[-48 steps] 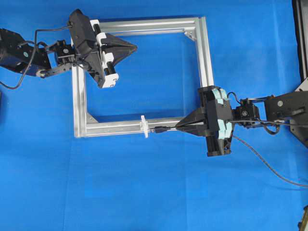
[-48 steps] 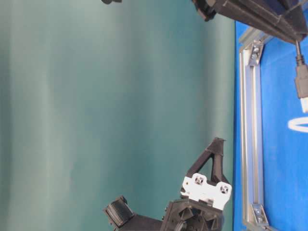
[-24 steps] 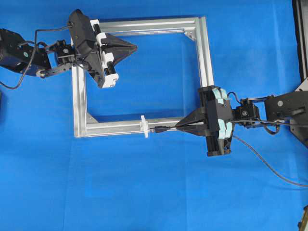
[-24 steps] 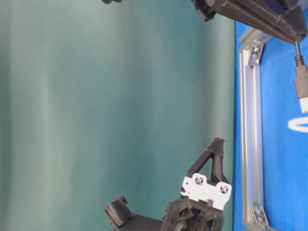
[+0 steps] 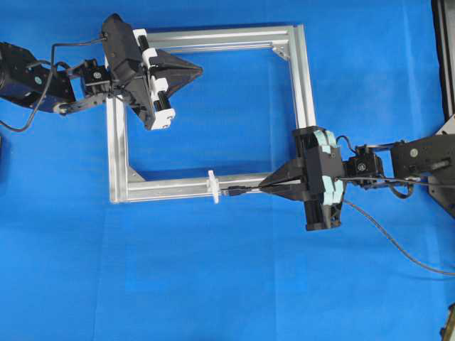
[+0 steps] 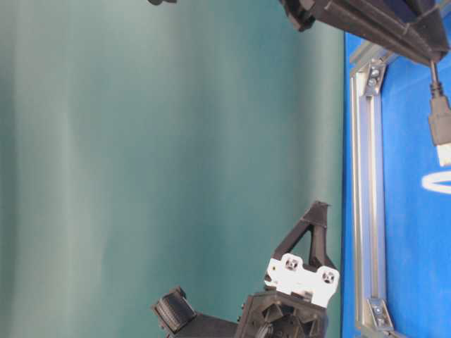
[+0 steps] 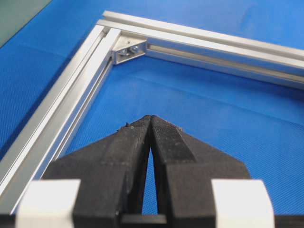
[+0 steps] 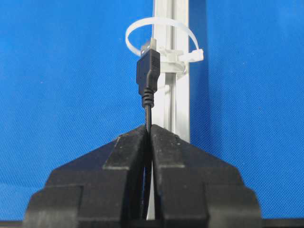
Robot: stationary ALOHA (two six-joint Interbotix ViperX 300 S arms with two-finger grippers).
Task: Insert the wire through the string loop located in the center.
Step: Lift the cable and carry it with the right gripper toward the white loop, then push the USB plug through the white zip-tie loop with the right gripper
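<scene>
Right gripper (image 8: 149,127) clamped on the wire (image 8: 148,71) just behind its dark plug, at the lower right of the overhead view, with the metallic tip close in front of the string loop (image 8: 161,35) and not yet seen through it. String loop standing on the lower rail of the silver frame (image 5: 301,78), about mid-picture in the overhead view. Left gripper (image 7: 150,118) pressed shut on nothing, over the blue cloth (image 5: 213,284) inside the frame's upper left corner.

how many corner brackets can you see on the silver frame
3: one corner bracket inside the frame's top right corner, the others inside the bottom left and top left. The right arm covers the other corner, so more may be hidden.
</scene>
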